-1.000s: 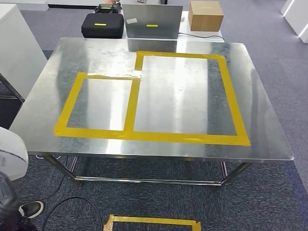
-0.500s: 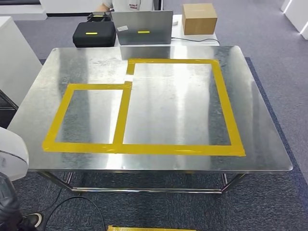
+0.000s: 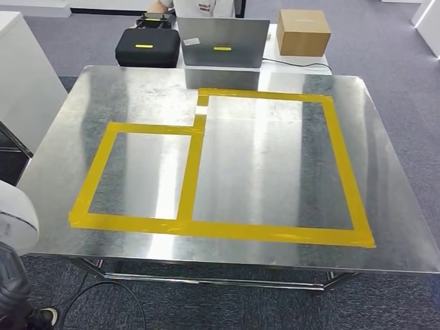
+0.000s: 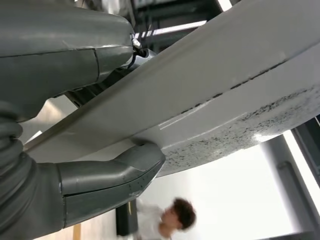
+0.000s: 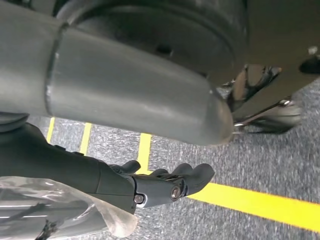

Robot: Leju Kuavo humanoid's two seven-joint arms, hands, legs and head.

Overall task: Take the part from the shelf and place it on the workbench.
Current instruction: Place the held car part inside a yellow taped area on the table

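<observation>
The steel workbench stands right in front of me, marked with a small yellow tape rectangle and a larger one. My left hand grips the part, a broad flat white panel, with the thumb pressed on one face and dark fingers on the other. In the head view a rounded white edge of the part pokes in low at the left, beside the bench's near left corner. My right hand hangs over carpet with yellow floor tape, fingers loosely extended and holding nothing.
Behind the bench's far edge sit a black case, an open laptop and a cardboard box, with a person behind them. A white cabinet stands to the left. A cable lies on the floor.
The whole picture has shifted: the camera has moved closer to the workbench, which now looks larger and lower in the frame. The white part stays at the lower left.
</observation>
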